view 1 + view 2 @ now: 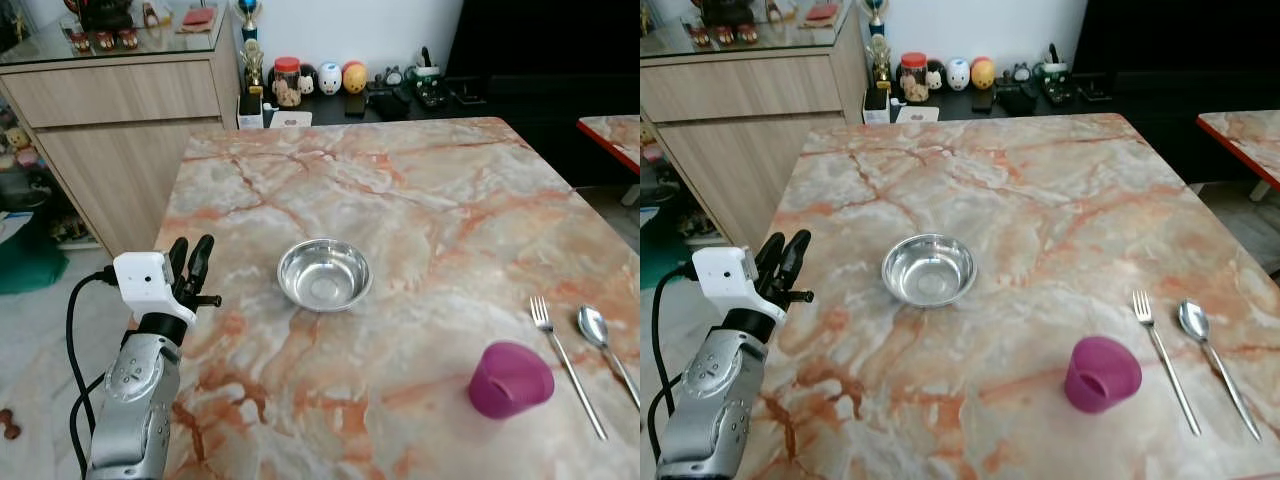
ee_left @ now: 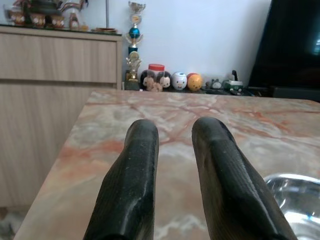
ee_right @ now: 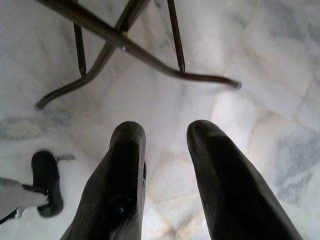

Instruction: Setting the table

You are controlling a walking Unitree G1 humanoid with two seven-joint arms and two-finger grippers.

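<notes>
Bowl (image 1: 323, 274) sits near the middle of our marble table (image 1: 420, 190), upright and empty, and it is the piece nearest our left gripper (image 1: 192, 256), which hovers at the table's left edge with nothing in it, its two black fingers (image 2: 135, 170) held slightly apart. From those fingers the bowl lies to the right and a touch forward; in the left wrist view its shiny rim (image 2: 295, 192) peeks in beside one finger, so we judge the gripper points past it, not at it. Being round, the bowl offers no long axis to line up with; any point on the rim would do. Purple cup (image 1: 510, 379) lies tipped on its side toward the near right, and just to the right of it the fork (image 1: 566, 364) and spoon (image 1: 606, 346) lie side by side, handles toward us. Our right gripper (image 3: 165, 145) hangs idle over the floor, fingers a little apart and empty. We reckon the left arm takes the bowl, the right side the cutlery.
</notes>
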